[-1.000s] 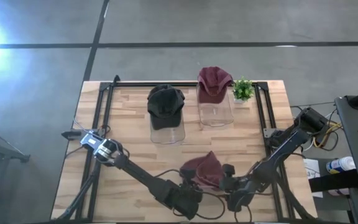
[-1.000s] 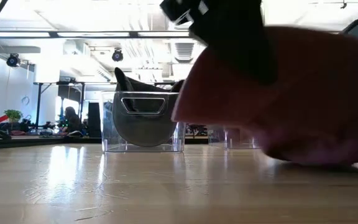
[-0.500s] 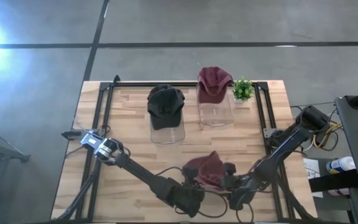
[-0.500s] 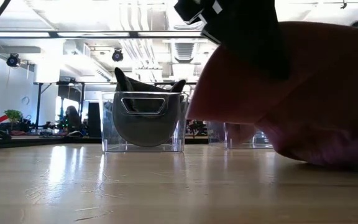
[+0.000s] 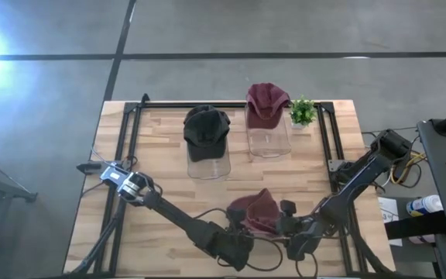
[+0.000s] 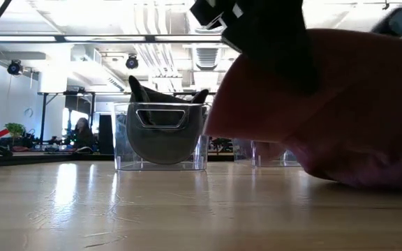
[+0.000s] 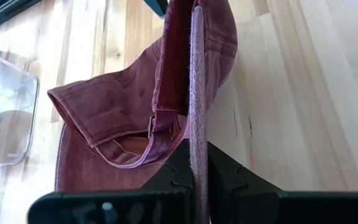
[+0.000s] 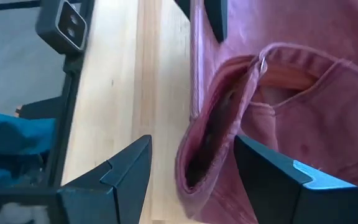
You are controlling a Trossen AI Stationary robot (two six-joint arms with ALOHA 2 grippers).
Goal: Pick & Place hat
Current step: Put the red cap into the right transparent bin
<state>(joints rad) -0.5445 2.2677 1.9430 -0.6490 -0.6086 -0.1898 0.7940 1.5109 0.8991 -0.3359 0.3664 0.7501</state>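
A maroon hat (image 5: pixel 255 211) lies near the table's near edge, between my two grippers. In the low view the maroon hat (image 6: pixel 340 104) has its left part raised while its right underside rests on the wood. My left gripper (image 5: pixel 235 230) stands at its left side and is shut on it. My right gripper (image 8: pixel 194 174) is open at the hat's right side. Its fingers stand on either side of a folded rim of the hat (image 8: pixel 213 140), and I cannot tell whether they touch it. A black hat (image 5: pixel 206 128) and a second maroon hat (image 5: pixel 267 101) each sit on a clear container. My left gripper pinches a thin flat edge of the hat (image 7: pixel 197 134), seen edge-on, between its two fingers (image 7: pixel 229 171). The fingers come in at a downward slant from the table's left side. That side of the hat is held up off the wood, and the crown sags beside it.
Two clear containers (image 5: pixel 207 164) (image 5: pixel 269 142) stand in the middle and far part of the table. A small green plant (image 5: pixel 302 111) sits at the far right. A black frame (image 5: pixel 126 124) runs along the table's edges. Bare wood lies to the left.
My left gripper has drawn the hat a little toward the table's right. In the low view the hat's raised left edge has shifted right. My right arm has shifted slightly at the hat's right side.
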